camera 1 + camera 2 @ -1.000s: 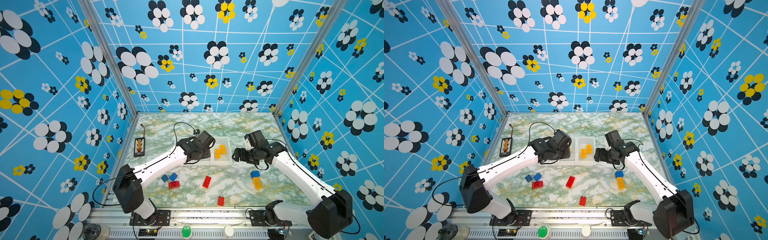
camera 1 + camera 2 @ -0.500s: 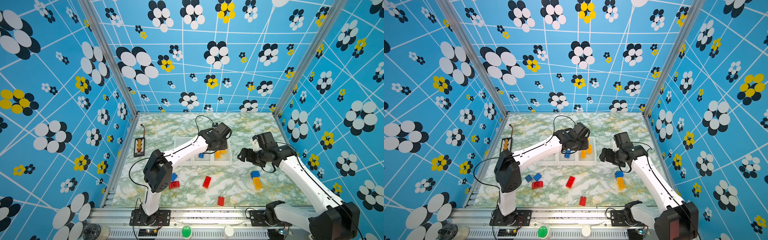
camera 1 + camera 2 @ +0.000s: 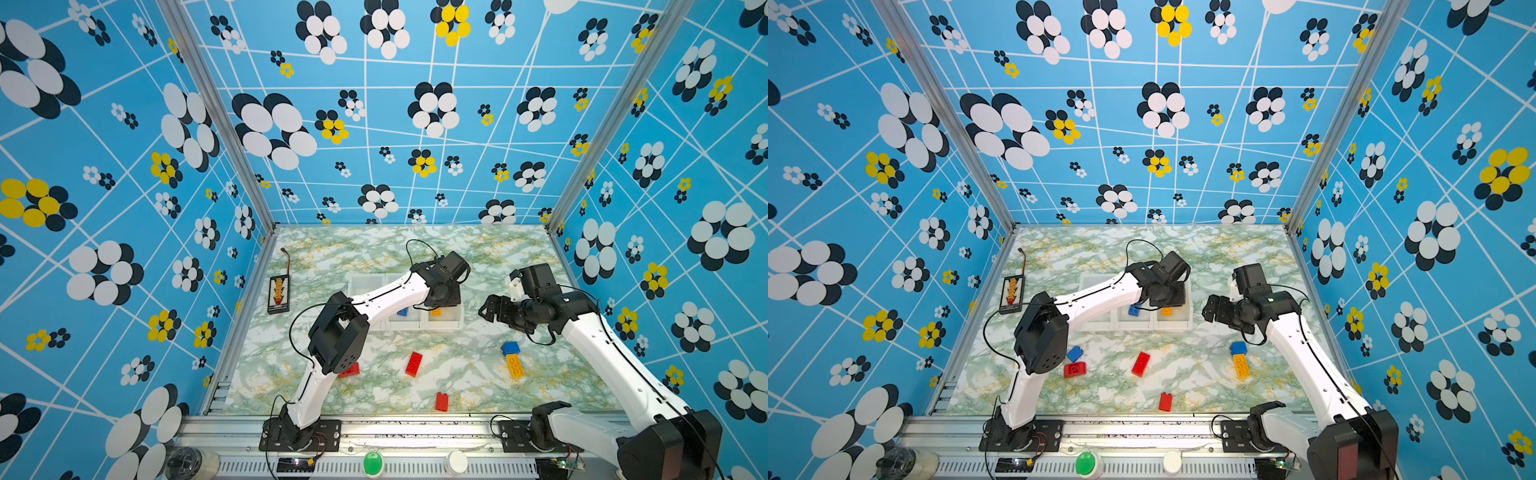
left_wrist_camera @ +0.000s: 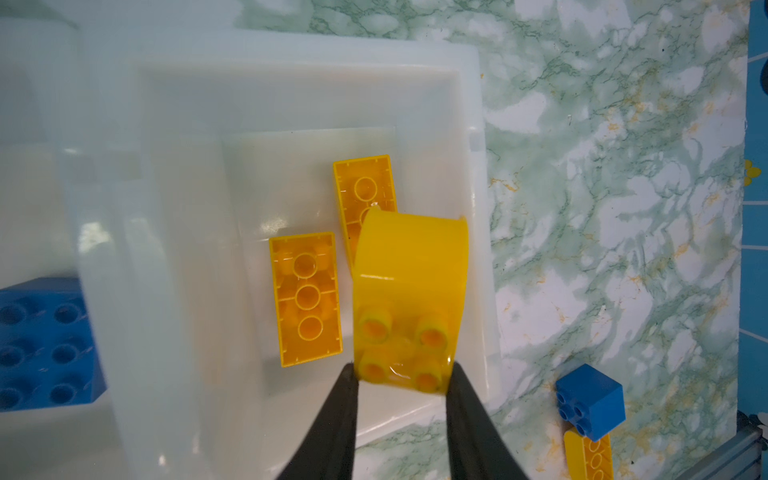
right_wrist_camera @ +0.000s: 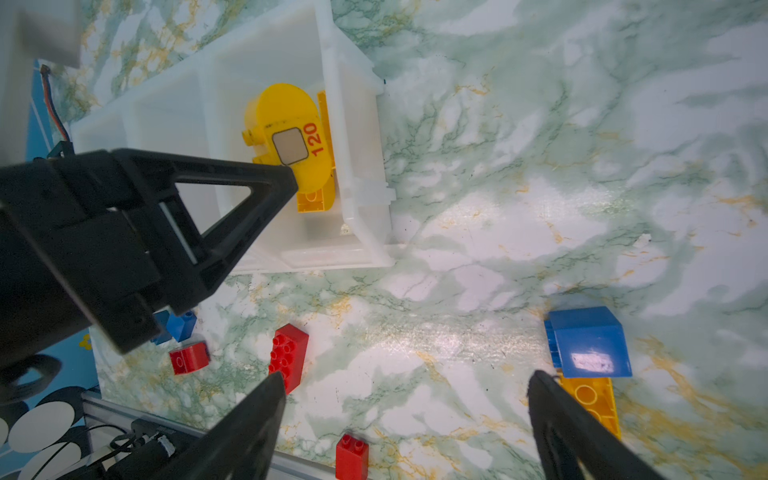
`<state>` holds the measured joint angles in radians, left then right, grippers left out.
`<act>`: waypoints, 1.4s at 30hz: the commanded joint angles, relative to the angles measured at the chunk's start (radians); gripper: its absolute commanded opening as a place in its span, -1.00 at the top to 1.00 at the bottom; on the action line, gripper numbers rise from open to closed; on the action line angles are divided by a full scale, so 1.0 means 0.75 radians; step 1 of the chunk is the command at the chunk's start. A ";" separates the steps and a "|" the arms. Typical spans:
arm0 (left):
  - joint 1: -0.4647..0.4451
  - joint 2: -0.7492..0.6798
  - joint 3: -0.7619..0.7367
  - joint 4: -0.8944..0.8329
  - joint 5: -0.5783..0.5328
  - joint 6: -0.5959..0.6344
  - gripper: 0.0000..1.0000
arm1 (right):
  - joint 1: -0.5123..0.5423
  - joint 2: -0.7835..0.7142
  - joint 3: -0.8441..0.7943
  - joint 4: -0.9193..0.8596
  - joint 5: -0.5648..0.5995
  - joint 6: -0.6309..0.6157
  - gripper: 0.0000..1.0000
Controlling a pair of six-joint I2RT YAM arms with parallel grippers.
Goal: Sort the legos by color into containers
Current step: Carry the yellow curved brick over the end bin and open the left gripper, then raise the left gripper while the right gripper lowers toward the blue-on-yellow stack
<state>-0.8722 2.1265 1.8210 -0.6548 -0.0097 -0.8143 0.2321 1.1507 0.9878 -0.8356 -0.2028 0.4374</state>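
A rounded yellow lego (image 4: pixel 409 291) is gripped by the left hand (image 4: pixel 401 380) over the right-end container (image 4: pixel 291 91), where 2 yellow legos (image 4: pixel 305 299) lie. The right hand (image 5: pixel 407 380) is spread wide above the desk (image 5: pixel 498 166), near a blue lego (image 5: pixel 590 340).

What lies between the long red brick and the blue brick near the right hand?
Nothing: only bare table runs between the long red brick and the blue brick, as both top views show.
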 commanded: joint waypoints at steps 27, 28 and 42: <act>-0.004 -0.010 0.067 -0.073 0.014 0.041 -0.12 | -0.015 0.045 0.010 -0.007 -0.056 -0.014 -0.85; -0.003 -0.015 0.072 -0.074 0.013 0.041 -0.13 | -0.015 0.047 0.012 -0.007 -0.057 -0.016 -0.85; 0.008 -0.136 0.056 -0.082 -0.025 0.062 -0.30 | -0.021 0.084 0.020 -0.006 -0.067 -0.025 -0.85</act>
<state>-0.8719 2.0937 1.8603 -0.6964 -0.0044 -0.7876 0.2253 1.2049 0.9878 -0.8326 -0.2424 0.4339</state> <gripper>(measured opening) 0.644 0.924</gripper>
